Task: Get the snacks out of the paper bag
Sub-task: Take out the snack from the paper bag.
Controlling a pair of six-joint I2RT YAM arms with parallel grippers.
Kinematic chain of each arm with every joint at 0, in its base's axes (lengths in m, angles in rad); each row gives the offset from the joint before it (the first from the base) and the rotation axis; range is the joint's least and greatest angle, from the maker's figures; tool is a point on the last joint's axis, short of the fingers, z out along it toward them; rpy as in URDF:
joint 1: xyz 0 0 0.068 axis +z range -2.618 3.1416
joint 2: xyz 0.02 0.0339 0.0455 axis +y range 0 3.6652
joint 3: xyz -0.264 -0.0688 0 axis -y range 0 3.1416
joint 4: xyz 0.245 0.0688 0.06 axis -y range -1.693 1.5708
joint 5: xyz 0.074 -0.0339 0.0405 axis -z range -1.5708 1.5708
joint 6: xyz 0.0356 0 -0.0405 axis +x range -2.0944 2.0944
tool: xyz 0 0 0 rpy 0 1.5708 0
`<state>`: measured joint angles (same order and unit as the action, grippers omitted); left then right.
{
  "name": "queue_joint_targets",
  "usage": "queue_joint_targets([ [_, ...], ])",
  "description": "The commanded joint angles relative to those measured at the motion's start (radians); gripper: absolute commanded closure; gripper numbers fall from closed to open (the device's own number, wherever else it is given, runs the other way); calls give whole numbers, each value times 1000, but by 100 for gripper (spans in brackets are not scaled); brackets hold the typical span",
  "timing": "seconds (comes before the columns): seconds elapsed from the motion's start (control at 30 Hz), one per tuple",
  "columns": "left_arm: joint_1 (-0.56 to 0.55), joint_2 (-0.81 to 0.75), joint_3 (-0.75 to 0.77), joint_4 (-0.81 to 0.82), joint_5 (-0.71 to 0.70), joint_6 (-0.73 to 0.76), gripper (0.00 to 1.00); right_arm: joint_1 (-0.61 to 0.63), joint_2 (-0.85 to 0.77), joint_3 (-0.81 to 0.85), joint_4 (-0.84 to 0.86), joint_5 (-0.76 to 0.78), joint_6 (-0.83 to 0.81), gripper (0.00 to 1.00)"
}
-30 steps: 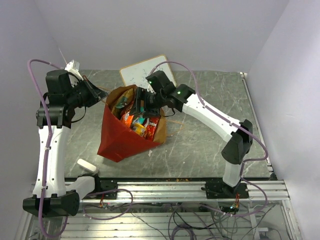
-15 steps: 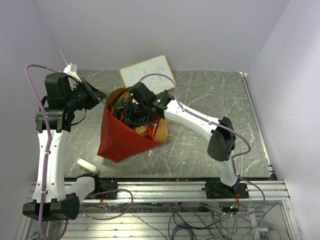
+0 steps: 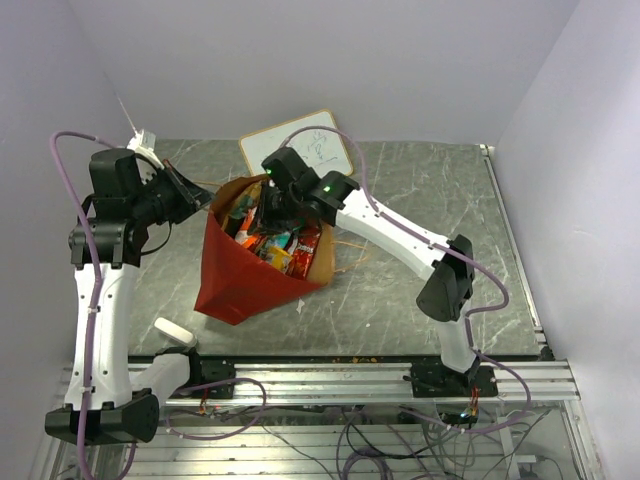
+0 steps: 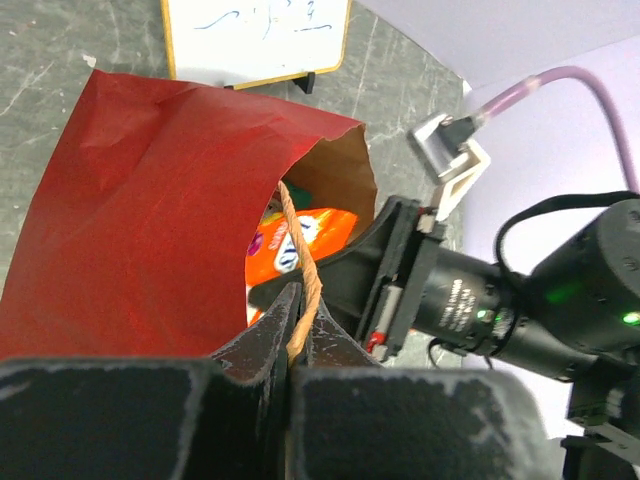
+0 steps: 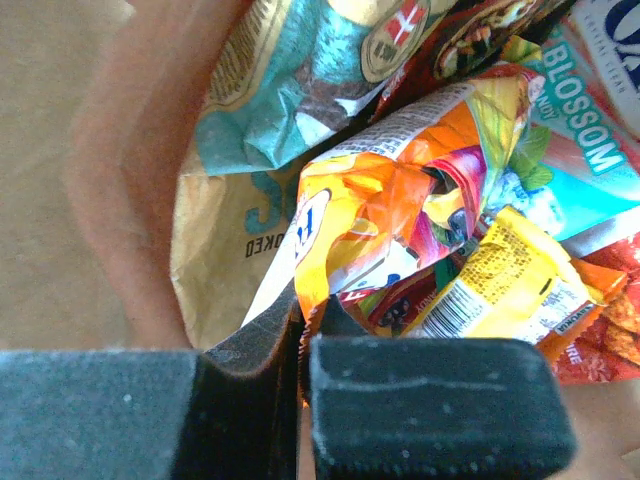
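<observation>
From above, one paper bag (image 3: 235,280) lies tipped on the grey worktop (image 3: 420,290), mouth open toward the back. The snacks (image 3: 278,252) are inside it, showing orange, red and yellow at the mouth. The left end effector (image 3: 203,203) is at the bag's left rim. The right end effector (image 3: 263,217) reaches into the bag's mouth from behind, partly hiding the packets. One white writing board (image 3: 300,145) stands just behind the bag. One small white block (image 3: 172,331) lies near the bag's front left corner.

The left wrist camera shows the left end effector (image 4: 292,312) with its jaws pressed narrow on one thin loop handle (image 4: 303,262), which rises to the bag's (image 4: 150,200) rim. One orange packet (image 4: 318,232) shows in the mouth, and the right arm's black wrist (image 4: 450,300) fills the mouth's right side. The board (image 4: 255,35) is beyond the bag.

The right wrist camera looks into the bag, with its brown inner wall (image 5: 130,150) on the left. The right end effector (image 5: 303,330) is almost closed, pinching the lower corner of the crumpled orange packet (image 5: 370,200). At least five more packets crowd round it:
- one teal (image 5: 300,80)
- one yellow (image 5: 510,270)
- one pale one printed "BLOSSOM" (image 5: 590,150)
- one red (image 5: 600,345)
- one dark one at the top (image 5: 470,40)
</observation>
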<state>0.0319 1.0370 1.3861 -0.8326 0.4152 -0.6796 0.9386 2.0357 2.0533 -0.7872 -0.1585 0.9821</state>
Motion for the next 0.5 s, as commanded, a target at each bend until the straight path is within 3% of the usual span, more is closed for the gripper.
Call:
queue_joint_targets([
  [0.0, 6, -28, 46, -40, -24, 45, 93, -15, -81, 57, 20, 36, -37, 100],
  [0.47, 5, 0, 101, -97, -81, 91, 93, -16, -192, 119, -18, 105, -170, 100],
])
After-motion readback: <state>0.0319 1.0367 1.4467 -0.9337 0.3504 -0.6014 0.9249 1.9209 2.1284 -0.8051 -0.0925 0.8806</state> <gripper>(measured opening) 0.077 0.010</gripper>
